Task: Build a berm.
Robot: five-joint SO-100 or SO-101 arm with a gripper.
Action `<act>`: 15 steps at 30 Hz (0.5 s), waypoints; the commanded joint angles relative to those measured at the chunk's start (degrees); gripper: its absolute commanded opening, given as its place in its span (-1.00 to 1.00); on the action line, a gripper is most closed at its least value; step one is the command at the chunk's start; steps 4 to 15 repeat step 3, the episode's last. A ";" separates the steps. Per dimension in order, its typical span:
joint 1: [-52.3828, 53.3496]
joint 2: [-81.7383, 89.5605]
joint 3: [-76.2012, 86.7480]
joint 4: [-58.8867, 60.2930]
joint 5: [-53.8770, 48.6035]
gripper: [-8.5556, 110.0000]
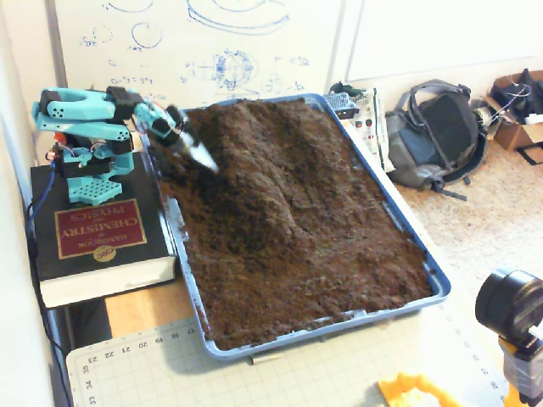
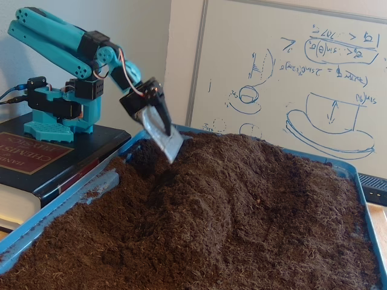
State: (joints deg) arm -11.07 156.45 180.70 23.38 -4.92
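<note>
My tool (image 2: 162, 138), clenched on a grey metal scoop blade (image 2: 164, 140), angles down at the tray's far-left corner to dig. The dark brown crumbly soil berm (image 1: 271, 182) runs near-to-far along the blue plastic tray (image 1: 441, 284).

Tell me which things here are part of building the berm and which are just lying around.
Job: berm, blue tray of soil, pincer with its metal scoop blade.

Lying about: backpack, cardboard box, whiteboard, cutting mat. The thick book only props the arm.
</note>
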 commanded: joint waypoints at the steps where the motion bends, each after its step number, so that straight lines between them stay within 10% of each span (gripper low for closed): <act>1: 0.00 1.58 -0.79 -0.44 0.00 -0.85; 15: 0.09 1.32 -1.23 -0.44 0.00 -0.85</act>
